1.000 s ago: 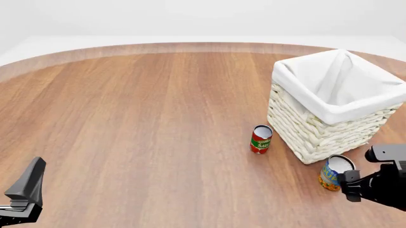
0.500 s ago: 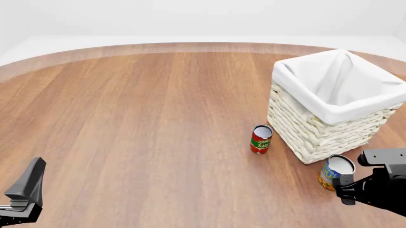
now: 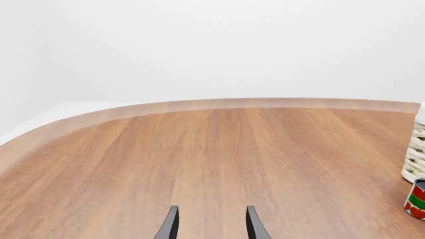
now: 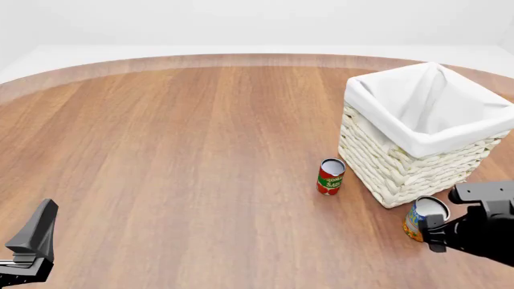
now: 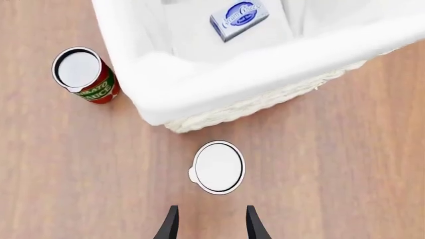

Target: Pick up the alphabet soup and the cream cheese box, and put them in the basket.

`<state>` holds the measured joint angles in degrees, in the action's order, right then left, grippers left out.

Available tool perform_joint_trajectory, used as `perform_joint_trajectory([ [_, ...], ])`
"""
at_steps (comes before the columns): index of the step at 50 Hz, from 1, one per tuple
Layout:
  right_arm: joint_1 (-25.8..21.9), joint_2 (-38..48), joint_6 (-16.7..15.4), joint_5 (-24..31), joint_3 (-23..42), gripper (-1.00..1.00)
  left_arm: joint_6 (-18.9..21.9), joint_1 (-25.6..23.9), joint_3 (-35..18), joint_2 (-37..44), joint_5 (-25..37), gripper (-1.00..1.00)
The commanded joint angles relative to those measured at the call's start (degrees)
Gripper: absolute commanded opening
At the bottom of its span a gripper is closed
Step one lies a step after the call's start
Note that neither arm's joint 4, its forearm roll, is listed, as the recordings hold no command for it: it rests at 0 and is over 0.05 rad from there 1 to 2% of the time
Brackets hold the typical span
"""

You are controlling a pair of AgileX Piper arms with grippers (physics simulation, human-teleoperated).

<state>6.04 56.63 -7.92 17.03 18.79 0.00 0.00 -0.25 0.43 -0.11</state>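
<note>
Soup can (image 5: 219, 167) upright just beyond right gripper (image 5: 209, 223), fingers parted and empty, only right wrist view shows cheese box (image 5: 239, 20) inside basket (image 5: 265, 74), left gripper (image 3: 210, 223) parted too.

Readable on the tomato sauce can (image 4: 329, 176): "TOMATO SAUCE" in yellow letters on the red-and-green label (only "AUCE" and part of the upper word legible from the right wrist view (image 5: 88, 76)), off to one side of the right gripper (image 5: 209, 222) and beyond it. On the cream cheese box (image 5: 239, 20) inside the basket (image 5: 265, 74), farther ahead: cursive "Cream Cheese" within a blue oval, barely legible. Nothing readable on the alphabet soup (image 4: 422, 217) label.
</note>
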Motion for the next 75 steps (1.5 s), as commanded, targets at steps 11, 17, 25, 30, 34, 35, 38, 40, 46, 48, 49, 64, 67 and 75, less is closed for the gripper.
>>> perform_joint_trajectory([
  [11,0.1,5.3,-0.5,-2.5,2.3,1.0,0.0,0.0,0.0,0.0,0.0,1.0],
  [17,0.2,6.4,-0.6,-3.5,2.3,1.0,0.0,0.0,0.0,0.0,0.0,1.0],
  [25,0.4,7.9,-0.8,-4.9,2.2,1.0,0.0,0.0,0.0,0.0,0.0,1.0],
  [30,0.5,9.6,-0.9,-7.0,1.7,1.0,0.0,0.0,0.0,0.0,0.0,1.0],
  [34,0.3,9.9,-0.9,-7.3,1.7,1.0,0.0,0.0,0.0,0.0,0.0,1.0],
  [35,0.3,10.0,-0.9,-7.4,1.6,1.0,0.0,0.0,0.0,0.0,0.0,1.0],
  [38,0.3,10.5,-0.9,-7.8,1.7,1.0,0.0,0.0,0.0,0.0,0.0,1.0],
  [40,0.3,10.7,-0.9,-7.9,1.8,1.0,0.0,0.0,0.0,0.0,0.0,1.0],
  [46,0.4,11.4,-1.0,-8.0,2.2,1.0,0.0,0.0,0.0,0.0,0.0,1.0],
  [48,0.3,11.8,-1.1,-8.4,2.2,1.0,0.0,0.0,0.0,0.0,0.0,1.0],
  [49,0.3,11.9,-1.1,-8.4,2.4,1.0,0.0,0.0,0.0,0.0,0.0,1.0],
  [64,0.6,14.5,-1.4,-10.6,2.4,1.0,0.0,0.0,0.0,0.0,0.0,1.0],
  [67,0.6,14.8,-1.5,-10.8,2.3,1.0,0.0,0.0,0.0,0.0,0.0,1.0],
  [75,0.7,16.1,-1.6,-12.1,2.0,1.0,0.0,0.0,0.0,0.0,0.0,1.0],
])
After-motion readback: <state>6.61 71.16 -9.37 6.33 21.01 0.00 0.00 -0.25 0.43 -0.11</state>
